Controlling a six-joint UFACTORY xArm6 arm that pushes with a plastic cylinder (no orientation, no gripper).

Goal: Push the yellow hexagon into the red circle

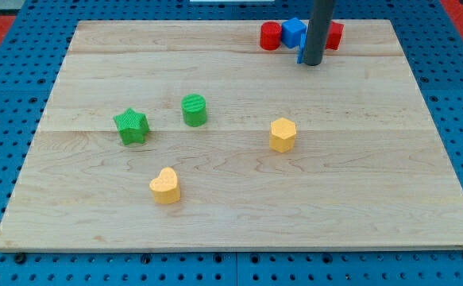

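The wooden counter (239, 214) is seen carrying every block. No claw is fitted; only my tip (311, 63) is shown, at twelve o'clock beside a blue block (294, 31). The red circle (272, 36) lies left of it. The yellow hexagon (283, 134) is placed centrally, well apart.

The yellow hexagon (283, 134) is a small six-sided block standing flat on the pale wooden surface (239, 214), a little right of the middle, with open wood all around it. The red circle (272, 36) is a short round red block standing upright at the far edge, well apart from the hexagon, its right side touching a blue block (294, 31).
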